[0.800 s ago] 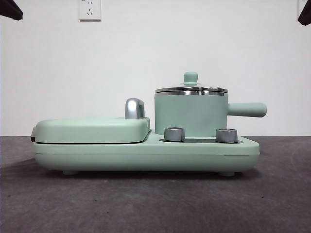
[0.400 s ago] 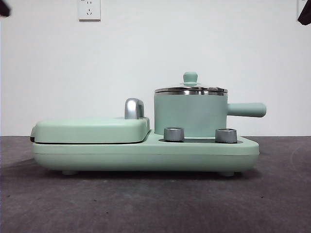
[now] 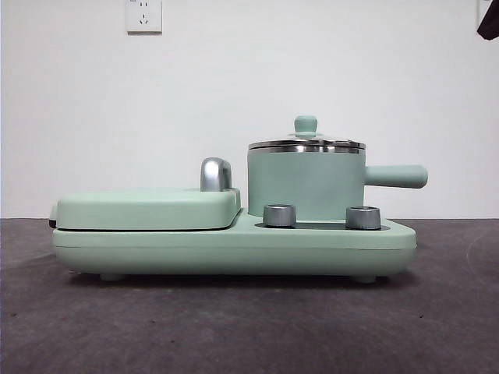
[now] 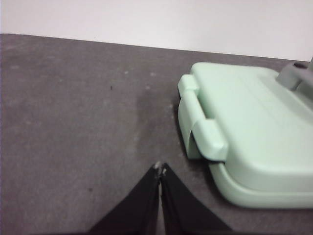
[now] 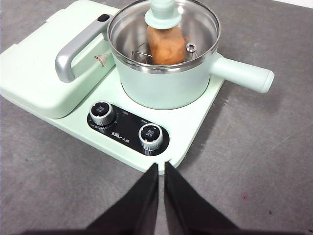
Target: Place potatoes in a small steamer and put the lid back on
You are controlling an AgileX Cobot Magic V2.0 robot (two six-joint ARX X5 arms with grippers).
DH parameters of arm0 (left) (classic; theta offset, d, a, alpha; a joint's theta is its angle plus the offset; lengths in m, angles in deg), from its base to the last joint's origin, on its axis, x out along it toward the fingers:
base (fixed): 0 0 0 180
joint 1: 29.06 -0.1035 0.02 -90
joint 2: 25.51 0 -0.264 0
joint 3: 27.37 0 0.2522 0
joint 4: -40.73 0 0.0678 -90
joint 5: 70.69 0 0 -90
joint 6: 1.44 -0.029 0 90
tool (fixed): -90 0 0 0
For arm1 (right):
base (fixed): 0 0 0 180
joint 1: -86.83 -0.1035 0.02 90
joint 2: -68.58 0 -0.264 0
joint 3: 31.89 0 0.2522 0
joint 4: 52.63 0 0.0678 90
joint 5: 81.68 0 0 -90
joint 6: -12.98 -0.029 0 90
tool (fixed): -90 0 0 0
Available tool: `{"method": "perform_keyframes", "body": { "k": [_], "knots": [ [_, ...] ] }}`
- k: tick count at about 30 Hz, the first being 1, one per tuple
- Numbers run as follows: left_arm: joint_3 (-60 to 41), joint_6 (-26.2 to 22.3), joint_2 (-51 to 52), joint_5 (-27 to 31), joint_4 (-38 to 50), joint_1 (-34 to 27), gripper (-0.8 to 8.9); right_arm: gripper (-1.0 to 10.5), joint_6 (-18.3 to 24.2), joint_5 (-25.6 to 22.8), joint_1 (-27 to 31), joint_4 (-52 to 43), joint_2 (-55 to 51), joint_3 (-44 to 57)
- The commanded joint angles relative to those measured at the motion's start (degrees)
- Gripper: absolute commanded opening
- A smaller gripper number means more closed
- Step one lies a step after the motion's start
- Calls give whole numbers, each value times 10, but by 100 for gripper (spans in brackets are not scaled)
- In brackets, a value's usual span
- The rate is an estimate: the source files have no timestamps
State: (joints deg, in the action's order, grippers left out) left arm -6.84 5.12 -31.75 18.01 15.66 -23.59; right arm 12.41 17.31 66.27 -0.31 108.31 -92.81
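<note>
We see the steamer (image 3: 306, 184) standing on the right part of a green cooker base (image 3: 234, 248), its straight handle (image 3: 396, 176) pointing right in the front view. The lid (image 3: 306, 142) sits level on the steel rim, knob (image 5: 163, 13) up. Through the glass, the right wrist view shows the potato (image 5: 166, 44) inside the steamer, resting on a wire rack.

Beside the steamer lies the flat griddle cover (image 3: 148, 208) with its chrome handle (image 3: 215, 174). Two dials (image 5: 151, 136) sit on the base in front of the steamer.

We find the right gripper (image 5: 161, 169) above the table, just off the base's front edge, its jaws together and holding nothing. The left gripper (image 4: 160, 171) hangs over the bare grey table (image 4: 78, 127) near the griddle end of the base, its jaws also closed and empty.
</note>
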Motion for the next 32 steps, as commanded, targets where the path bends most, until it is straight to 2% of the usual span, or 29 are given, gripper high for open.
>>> {"method": "perform_keyframes", "body": {
  "k": [1,4,11,32],
  "knots": [
    [-31,-11,31,3,9,0,6,16,-7,0,-3,-5,2,-5],
    [-61,-16,63,3,19,0,6,16,-7,0,-3,-5,2,-5],
    [-61,-42,61,31,13,-24,6,16,-7,0,-3,-20,2,-5],
    [-61,-35,60,30,12,-34,6,16,-7,0,-3,-32,2,-5]
  ]
}}
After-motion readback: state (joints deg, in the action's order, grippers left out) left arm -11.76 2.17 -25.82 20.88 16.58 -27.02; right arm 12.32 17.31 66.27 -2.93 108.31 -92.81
